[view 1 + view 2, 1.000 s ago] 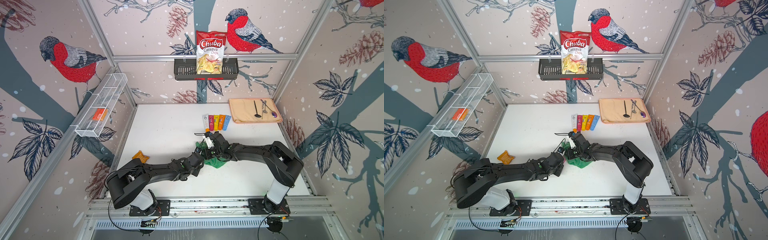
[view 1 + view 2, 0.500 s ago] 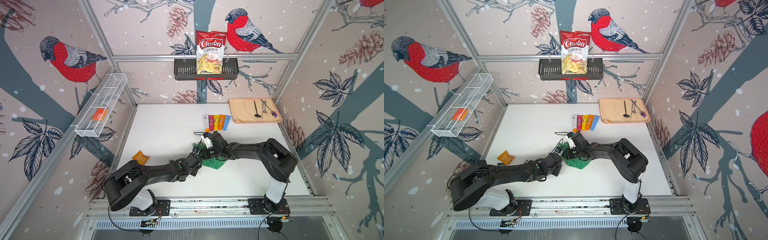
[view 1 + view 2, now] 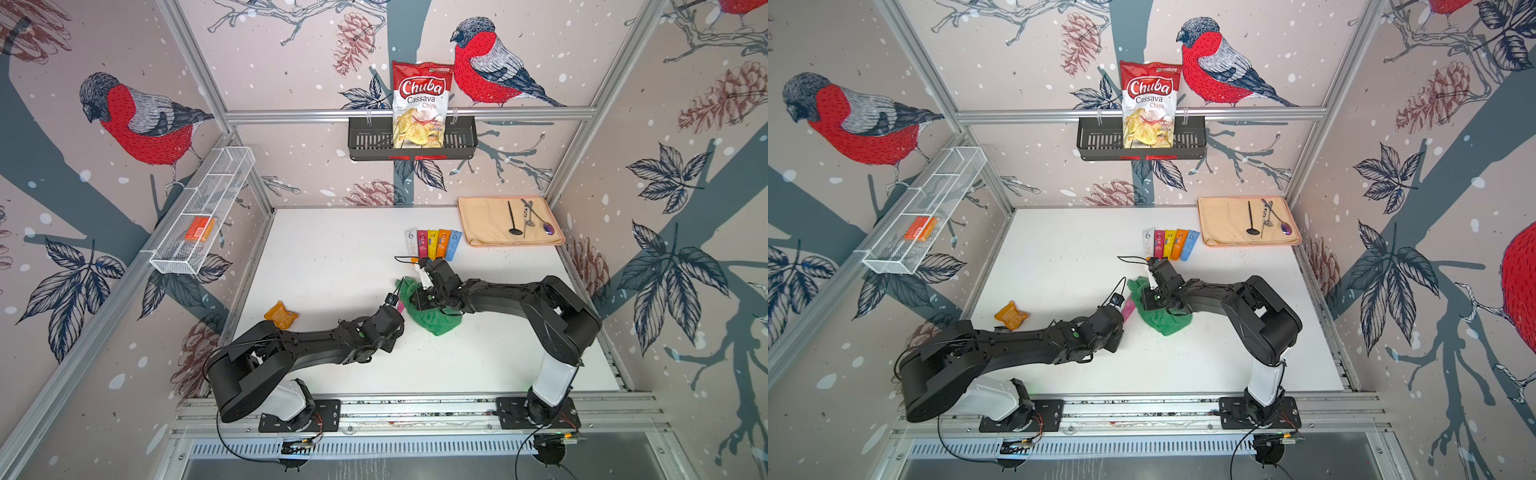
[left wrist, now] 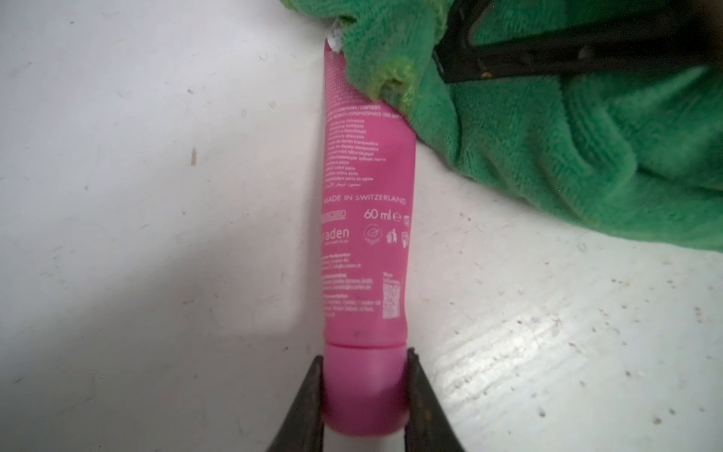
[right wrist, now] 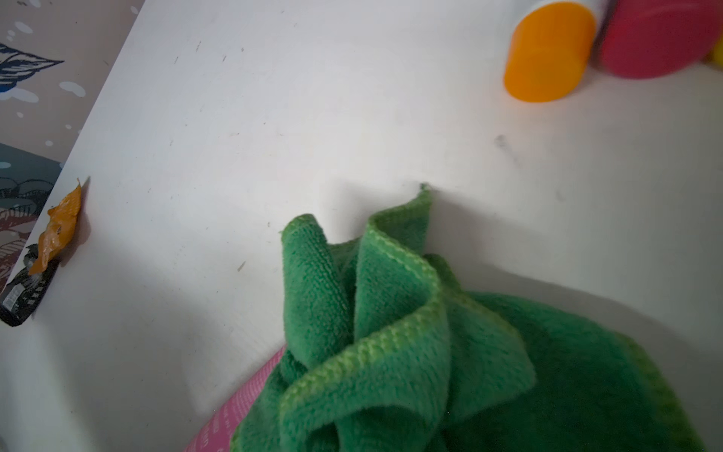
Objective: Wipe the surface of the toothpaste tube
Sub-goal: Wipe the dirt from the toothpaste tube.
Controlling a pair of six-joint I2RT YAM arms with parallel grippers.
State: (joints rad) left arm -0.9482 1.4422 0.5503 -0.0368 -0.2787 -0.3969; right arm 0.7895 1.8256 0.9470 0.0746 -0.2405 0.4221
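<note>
Left tool pinches cap of one pink toothpaste tube; right tool clamps one green cloth over its far end; five tubes beyond.

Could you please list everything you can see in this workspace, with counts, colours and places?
toothpaste tube: 1, pink, mid-table, far end under the cloth
cloth: 1, green, bunched mid-table
small tubes: 5, white, red, yellow, orange, blue, row at the back
wrapper: 1, orange, crumpled, table's left edge
mat: 1, beige, back right corner
utensils: 3, black, silver, purple-tipped, on the mat
chips bag: 1, red and white, in the basket
basket: 1, black, back wall
wire shelf: 1, white, left wall
box: 1, orange, in the wire shelf
table: 1, white
left gripper: 1, black, shut on the toothpaste tube's cap
right gripper: 1, black, shut on the cloth
</note>
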